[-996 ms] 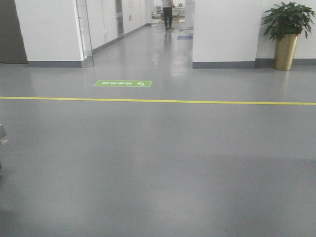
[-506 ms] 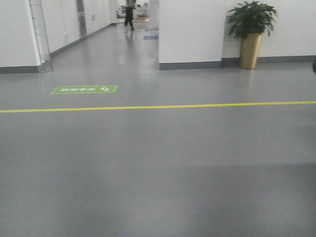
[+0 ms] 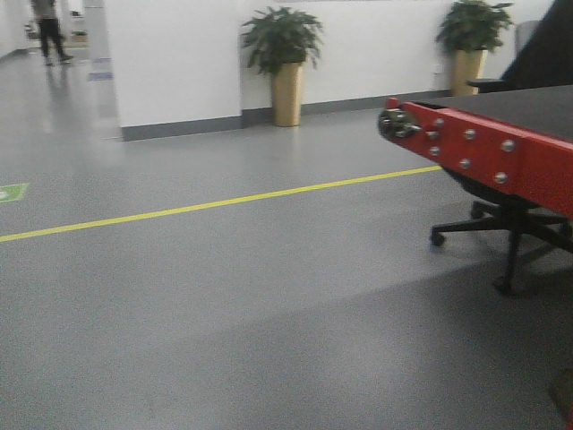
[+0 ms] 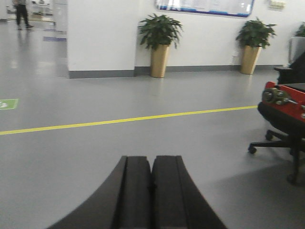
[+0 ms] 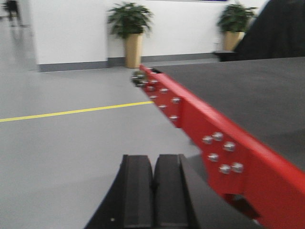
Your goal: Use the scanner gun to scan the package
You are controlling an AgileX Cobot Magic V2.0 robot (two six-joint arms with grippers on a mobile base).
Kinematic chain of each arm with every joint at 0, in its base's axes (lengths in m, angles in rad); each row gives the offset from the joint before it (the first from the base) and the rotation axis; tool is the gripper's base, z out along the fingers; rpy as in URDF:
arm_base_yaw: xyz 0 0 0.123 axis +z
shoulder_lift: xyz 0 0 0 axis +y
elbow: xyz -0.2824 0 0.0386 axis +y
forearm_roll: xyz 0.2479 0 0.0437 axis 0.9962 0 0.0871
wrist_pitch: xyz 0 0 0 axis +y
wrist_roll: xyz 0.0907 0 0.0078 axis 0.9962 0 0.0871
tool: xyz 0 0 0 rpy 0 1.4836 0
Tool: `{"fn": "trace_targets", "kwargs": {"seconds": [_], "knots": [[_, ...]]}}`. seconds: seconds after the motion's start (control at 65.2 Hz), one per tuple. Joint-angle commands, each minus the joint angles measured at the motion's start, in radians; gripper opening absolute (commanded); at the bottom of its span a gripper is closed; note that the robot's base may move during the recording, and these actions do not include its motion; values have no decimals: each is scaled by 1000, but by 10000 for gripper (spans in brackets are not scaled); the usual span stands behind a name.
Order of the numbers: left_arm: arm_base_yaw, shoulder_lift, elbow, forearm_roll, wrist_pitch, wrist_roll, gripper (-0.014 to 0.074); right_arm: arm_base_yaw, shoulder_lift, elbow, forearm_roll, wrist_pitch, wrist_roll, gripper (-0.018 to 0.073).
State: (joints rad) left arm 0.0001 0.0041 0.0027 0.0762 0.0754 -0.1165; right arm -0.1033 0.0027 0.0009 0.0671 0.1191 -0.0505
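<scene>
My left gripper (image 4: 152, 191) is clenched, its two black fingers pressed flat together with nothing between them. My right gripper (image 5: 153, 195) is clenched the same way, also with nothing in it. None of my views shows the package or the scanner gun, so I cannot tell where they are.

For writing, there is a green floor sign (image 4: 7, 103) with white marks too small to read. A blue-edged board (image 4: 204, 5) on the white wall is too blurred to read.

A yellow line (image 3: 224, 202) runs across the grey floor (image 3: 224, 322), which lies open and bare ahead of my left side. To my right stands a black-topped table (image 5: 248, 90). Its red side rail (image 3: 483, 152), studded with silver bolts, runs close beside my right gripper and ends in a metal roller (image 3: 394, 124). An office chair (image 3: 501, 224) on castors stands under and behind that end.

Two potted plants (image 3: 282, 63) (image 3: 473, 45) in gold pots stand against the far wall. A person (image 3: 47, 27) stands far down the corridor on the left.
</scene>
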Motion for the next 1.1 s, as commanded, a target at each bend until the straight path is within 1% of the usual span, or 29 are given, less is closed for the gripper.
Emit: {"fn": "trace_targets", "kwargs": {"seconds": [0.0, 1.088], "knots": [[-6, -4, -3, -7, -17, -5, -111, -5, -3, -1, -1, -22, -1, -160], [-6, -4, -3, -7, -17, -5, -111, -5, -3, -1, -1, -22, -1, -160]]}}
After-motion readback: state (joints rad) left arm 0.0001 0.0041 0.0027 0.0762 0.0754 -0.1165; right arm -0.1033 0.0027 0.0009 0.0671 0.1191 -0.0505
